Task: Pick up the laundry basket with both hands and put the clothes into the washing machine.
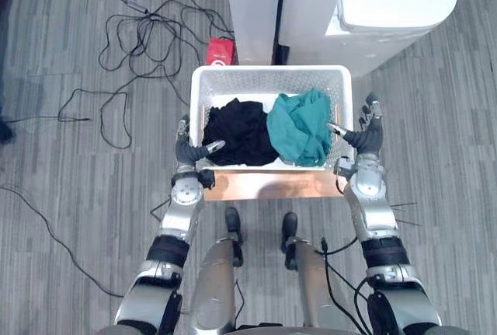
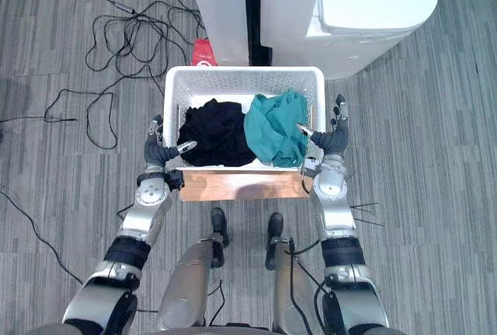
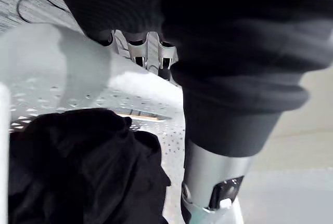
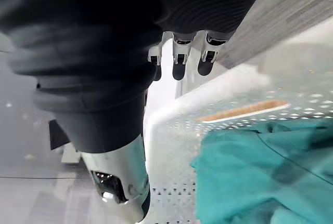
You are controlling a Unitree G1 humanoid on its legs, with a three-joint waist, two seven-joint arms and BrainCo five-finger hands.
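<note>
Head view: white basket (image 1: 272, 71), open top up, long axis left to right, sits on a wooden stand (image 1: 264, 184); grey plank floor (image 1: 443, 117), washing machine (image 1: 388, 1) beyond. Left wrist: left hand (image 3: 213, 177) spread, thumb reaching inside by black clothes (image 3: 78, 172). Right wrist: right hand (image 4: 119, 177) spread, beside teal clothes (image 4: 260, 172).

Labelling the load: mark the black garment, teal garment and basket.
black garment (image 1: 239, 129), left eye view, its middle.
teal garment (image 1: 299, 127), left eye view, its middle.
basket (image 1: 272, 73), left eye view, far rim.

A white perforated laundry basket (image 1: 270, 71) is set upright on a wooden surface (image 1: 264, 185); a crumpled black garment (image 1: 237, 129) is heaped in its left half, a teal garment (image 1: 299, 125) bunched against it on the right; a white washing machine (image 1: 388, 1) is seen just beyond.
</note>
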